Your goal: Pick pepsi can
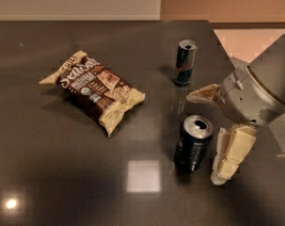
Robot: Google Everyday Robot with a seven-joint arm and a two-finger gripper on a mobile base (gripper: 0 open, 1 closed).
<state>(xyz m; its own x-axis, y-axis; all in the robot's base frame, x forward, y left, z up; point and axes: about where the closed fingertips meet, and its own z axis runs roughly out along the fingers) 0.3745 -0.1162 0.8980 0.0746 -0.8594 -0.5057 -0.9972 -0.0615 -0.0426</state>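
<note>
The pepsi can (193,143) is a wide dark can with a silver top. It stands upright on the dark table (48,164), right of centre and near the front. My gripper (205,135) comes in from the right and is open. One cream finger (204,94) lies just behind the can. The other finger (231,153) is close beside the can on its right. The can stands near the gap between the fingers and is not held.
A slimmer dark can (185,62) stands upright behind the pepsi can. A brown and cream snack bag (96,89) lies to the left. The table's right edge (255,93) runs close behind my gripper.
</note>
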